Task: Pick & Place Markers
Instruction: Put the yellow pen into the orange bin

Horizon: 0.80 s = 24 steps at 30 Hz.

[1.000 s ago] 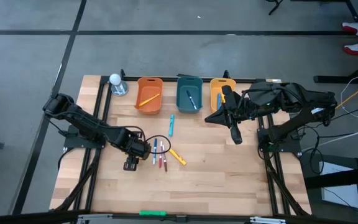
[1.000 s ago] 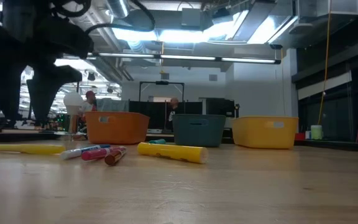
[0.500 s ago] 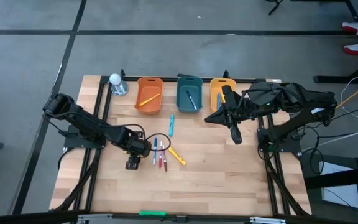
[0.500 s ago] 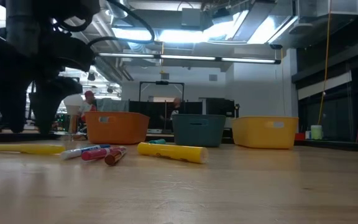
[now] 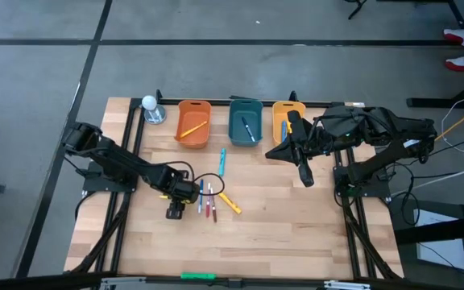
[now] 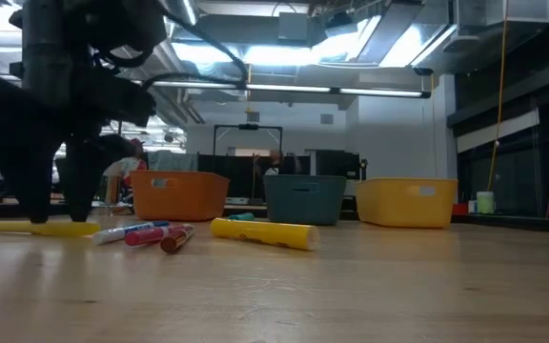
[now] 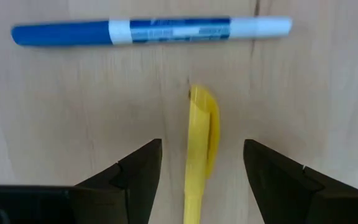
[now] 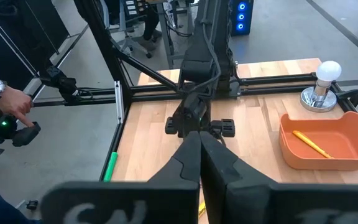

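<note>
My left gripper (image 5: 174, 212) is open, low over the table's middle-left. In the left wrist view its fingers (image 7: 143, 163) stand on either side of a yellow marker (image 7: 201, 134) that lies flat, without touching it. A blue-and-white marker (image 7: 151, 31) lies just past it. To their right lie red markers (image 5: 211, 209), another yellow marker (image 5: 229, 202) and a teal marker (image 5: 222, 161). My right gripper (image 5: 305, 179) is shut and hovers above the table's right half, in front of the bins.
Three bins stand along the far edge: an orange bin (image 5: 193, 133) with a yellow marker, a teal bin (image 5: 246, 129) with a marker, and a yellow bin (image 5: 279, 129) with a blue one. A bulb on a base (image 5: 151, 109) stands far left. A green stick (image 5: 197, 275) lies at the near edge. A person's hand (image 8: 8, 102) shows beyond the table.
My left gripper has moved a little toward the table's right and come down around the yellow marker, staying open. The markers and my right arm have kept still.
</note>
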Motion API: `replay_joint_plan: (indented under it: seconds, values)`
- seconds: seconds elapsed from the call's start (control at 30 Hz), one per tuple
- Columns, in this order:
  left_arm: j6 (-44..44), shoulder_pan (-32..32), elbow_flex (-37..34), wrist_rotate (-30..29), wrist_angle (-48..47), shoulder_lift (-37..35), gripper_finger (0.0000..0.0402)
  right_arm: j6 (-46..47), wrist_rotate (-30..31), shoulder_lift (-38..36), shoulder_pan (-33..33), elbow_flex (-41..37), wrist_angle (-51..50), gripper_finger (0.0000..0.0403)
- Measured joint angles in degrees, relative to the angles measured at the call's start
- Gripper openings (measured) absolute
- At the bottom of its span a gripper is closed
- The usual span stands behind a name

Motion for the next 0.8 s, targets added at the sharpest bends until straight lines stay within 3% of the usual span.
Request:
replay_joint_plan:
  seconds: [0.47, 0.8]
  values:
    - [-0.4, 0.0, 0.2, 1.1, 0.7, 2.9, 0.0210, -0.2, 0.0, 0.0, 0.0, 0.0, 0.0, 0.0000]
    - [-0.6, 0.2, 0.1, 0.9, 0.4, 3.0, 0.0098, -0.2, 0.0, 0.0, 0.0, 0.0, 0.0, 0.0000]
